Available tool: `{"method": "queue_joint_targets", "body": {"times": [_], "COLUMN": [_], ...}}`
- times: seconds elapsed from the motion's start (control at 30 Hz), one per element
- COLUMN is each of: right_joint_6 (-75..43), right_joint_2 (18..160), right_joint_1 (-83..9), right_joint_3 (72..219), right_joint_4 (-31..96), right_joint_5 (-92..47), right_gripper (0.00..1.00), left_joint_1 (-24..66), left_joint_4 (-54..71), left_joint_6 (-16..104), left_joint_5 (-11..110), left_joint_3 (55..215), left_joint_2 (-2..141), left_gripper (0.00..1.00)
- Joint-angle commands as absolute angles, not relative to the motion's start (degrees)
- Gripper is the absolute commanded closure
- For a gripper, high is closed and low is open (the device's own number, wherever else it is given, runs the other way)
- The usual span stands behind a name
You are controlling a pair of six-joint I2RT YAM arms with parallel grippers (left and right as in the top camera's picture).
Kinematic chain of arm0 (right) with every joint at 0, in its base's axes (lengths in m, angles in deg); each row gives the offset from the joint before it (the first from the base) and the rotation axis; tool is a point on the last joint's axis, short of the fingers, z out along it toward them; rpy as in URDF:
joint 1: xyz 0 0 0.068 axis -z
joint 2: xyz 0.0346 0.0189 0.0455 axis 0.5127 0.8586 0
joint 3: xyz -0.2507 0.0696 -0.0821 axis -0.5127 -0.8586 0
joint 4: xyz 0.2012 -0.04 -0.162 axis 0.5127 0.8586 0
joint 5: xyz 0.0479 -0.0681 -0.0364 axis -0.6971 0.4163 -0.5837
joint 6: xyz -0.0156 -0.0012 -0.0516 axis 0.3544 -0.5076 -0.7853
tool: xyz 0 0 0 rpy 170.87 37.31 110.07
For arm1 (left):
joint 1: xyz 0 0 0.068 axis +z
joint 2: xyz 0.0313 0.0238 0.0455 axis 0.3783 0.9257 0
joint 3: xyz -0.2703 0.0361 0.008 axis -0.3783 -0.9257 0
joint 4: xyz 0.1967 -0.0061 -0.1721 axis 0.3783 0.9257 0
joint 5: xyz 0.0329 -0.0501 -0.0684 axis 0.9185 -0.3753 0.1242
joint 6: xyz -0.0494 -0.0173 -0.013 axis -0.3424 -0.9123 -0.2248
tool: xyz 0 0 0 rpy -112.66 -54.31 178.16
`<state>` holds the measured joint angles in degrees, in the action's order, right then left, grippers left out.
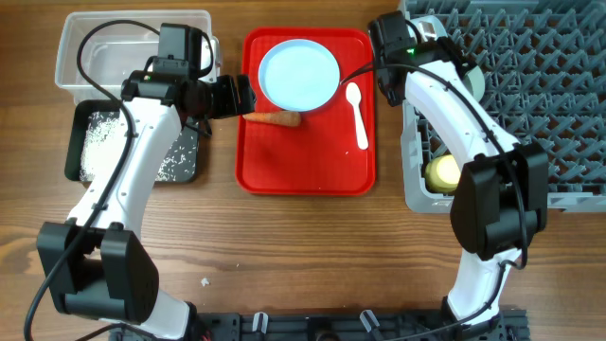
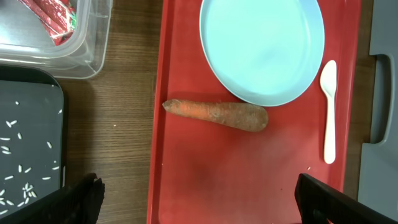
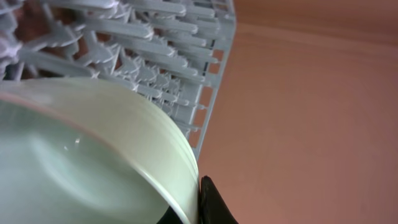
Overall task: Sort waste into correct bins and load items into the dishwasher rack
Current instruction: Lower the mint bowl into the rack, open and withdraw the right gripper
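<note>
L claw wide, over tray | carrot on tray, at claw's 12 in wrist view, axis 9-3, just under plate | L arm nearer | R claw closed, seemingly pinching bowl rim at rack edge

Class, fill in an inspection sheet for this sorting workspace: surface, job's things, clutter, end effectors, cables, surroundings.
Surface: wooden table bearing a red serving tray.
Job's things: plate, carrot and spoon on the red tray; wrapper in clear tub; rice grains in black tray; yellow cup in grey rack.
Clutter: small white speck on the table.
End effectors: left end effector open near the carrot; right end effector shut on pale bowl by the rack.
Cables: black cable loops over the tub.
Surroundings: nothing seen.
</note>
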<state>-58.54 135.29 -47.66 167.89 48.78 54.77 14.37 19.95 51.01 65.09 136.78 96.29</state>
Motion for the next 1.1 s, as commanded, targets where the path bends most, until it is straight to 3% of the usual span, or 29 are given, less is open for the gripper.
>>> {"method": "queue_joint_targets", "body": {"times": [0.0,0.2,1.07], "right_joint_6": [-60.57,-68.18,-68.31], "right_joint_2": [136.82,136.82,139.25], "right_joint_1": [-47.71,-47.71,-45.39], "right_joint_3": [167.71,167.71,167.71], "right_joint_4": [44.85,41.79,42.77], "right_joint_5": [63.95,66.01,60.06], "right_gripper": [0.96,0.96,0.96], "left_joint_1": [14.67,14.67,14.67], "left_joint_4": [19.80,19.80,19.80], "left_joint_6": [51.12,51.12,51.12], "left_joint_5": [65.24,65.24,65.24], "left_joint_3": [136.74,136.74,136.74], "left_joint_2": [96.42,96.42,96.42], "left_gripper": [0.00,0.00,0.00]}}
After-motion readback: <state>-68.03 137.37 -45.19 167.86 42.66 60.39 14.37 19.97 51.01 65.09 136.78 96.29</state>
